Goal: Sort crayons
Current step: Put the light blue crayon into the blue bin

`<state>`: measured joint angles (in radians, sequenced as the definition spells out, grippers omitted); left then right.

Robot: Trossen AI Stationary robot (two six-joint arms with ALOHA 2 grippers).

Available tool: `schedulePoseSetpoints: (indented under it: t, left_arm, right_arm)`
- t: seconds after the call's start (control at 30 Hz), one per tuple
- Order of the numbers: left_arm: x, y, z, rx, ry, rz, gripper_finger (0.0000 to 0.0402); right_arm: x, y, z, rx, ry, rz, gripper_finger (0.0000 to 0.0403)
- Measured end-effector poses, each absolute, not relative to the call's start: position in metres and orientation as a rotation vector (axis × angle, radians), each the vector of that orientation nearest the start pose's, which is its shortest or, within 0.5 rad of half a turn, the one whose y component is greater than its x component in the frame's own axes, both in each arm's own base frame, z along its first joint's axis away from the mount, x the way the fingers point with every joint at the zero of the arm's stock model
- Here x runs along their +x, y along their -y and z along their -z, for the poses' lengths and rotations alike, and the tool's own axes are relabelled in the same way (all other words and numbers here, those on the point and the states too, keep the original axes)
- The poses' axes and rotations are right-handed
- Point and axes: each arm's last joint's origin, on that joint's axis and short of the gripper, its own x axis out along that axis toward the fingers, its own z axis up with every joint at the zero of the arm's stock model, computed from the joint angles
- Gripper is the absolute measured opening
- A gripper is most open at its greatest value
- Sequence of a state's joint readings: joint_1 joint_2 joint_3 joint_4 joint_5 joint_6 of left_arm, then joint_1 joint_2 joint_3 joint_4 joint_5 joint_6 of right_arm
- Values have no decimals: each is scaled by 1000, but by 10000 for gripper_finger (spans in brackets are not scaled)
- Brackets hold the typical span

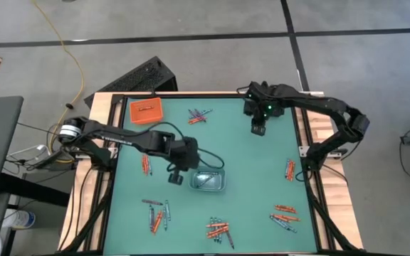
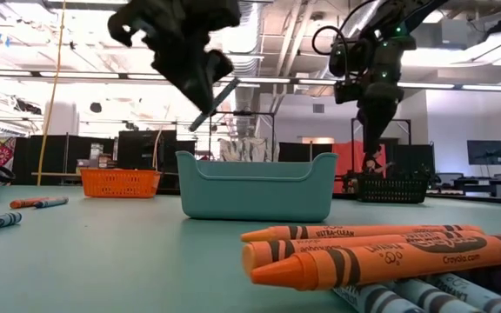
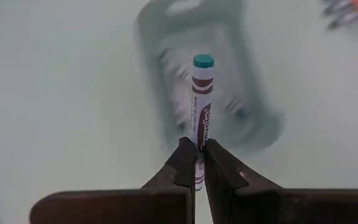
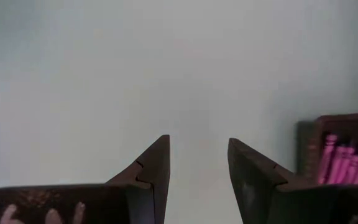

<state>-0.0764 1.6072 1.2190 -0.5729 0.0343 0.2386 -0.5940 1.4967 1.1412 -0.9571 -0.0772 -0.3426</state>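
Note:
My left gripper (image 1: 176, 176) hangs above the table just left of the clear-grey tray (image 1: 209, 182) and is shut on one crayon (image 3: 202, 99) with a teal end and a dark-and-white wrapper. My right gripper (image 4: 197, 146) stands open over the far right of the table (image 1: 258, 130), with nothing between its fingers. A black tray (image 4: 340, 155) holding pink crayons sits beside it. Other crayons lie flat in small heaps on the green mat: far centre (image 1: 199, 116), left (image 1: 146, 163), near left (image 1: 155, 215), near centre (image 1: 219, 229) and right (image 1: 285, 213). My left gripper pinches the crayon around its middle between its two fingertips. The fingers slant down from the table's left and lie across the crayon. The crayon sticks out on both sides of the fingertips, teal end (image 3: 203, 61) foremost. It is lifted clear, slanting up toward its teal end.
An orange tray (image 1: 146, 110) stands at the far left corner of the mat. The clear-grey tray (image 2: 255, 187) has several crayons in it. A heap of orange crayons (image 2: 381, 252) lies close in front of the low camera. Wooden rails edge the table (image 1: 98, 107).

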Motion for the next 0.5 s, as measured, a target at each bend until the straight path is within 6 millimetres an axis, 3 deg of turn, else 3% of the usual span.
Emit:
schedulePoseSetpoints:
  t: [0.3,0.5]
  left_arm:
    - [347,50,-245,175,-857,294,0]
    - [356,55,-217,184,-940,301,0]
  right_arm:
    - [237,111,-245,149,-1403,116,152]
    - [242,71,-257,121,-1383,65,152]
